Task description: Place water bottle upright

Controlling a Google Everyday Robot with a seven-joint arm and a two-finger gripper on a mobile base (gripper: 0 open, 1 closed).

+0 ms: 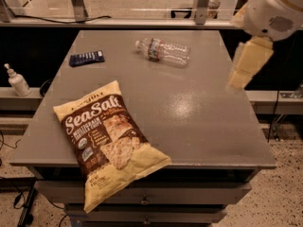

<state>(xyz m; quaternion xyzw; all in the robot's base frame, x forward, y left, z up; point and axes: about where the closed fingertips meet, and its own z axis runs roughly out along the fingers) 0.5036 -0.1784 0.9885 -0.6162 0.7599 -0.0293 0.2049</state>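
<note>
The water bottle (164, 51) is clear and ribbed, with a white cap and a red-and-blue label band. It lies on its side at the far middle of the grey table (199, 112), cap pointing left. My gripper (246, 66), cream-coloured under a white arm, hangs above the table's right edge. It is to the right of the bottle and apart from it, holding nothing that I can see.
A large Sea Salt chip bag (109, 141) lies at the front left, overhanging the table's front edge. A dark blue packet (86, 57) lies at the far left. A white pump-dispenser bottle (18, 81) stands on a ledge left of the table.
</note>
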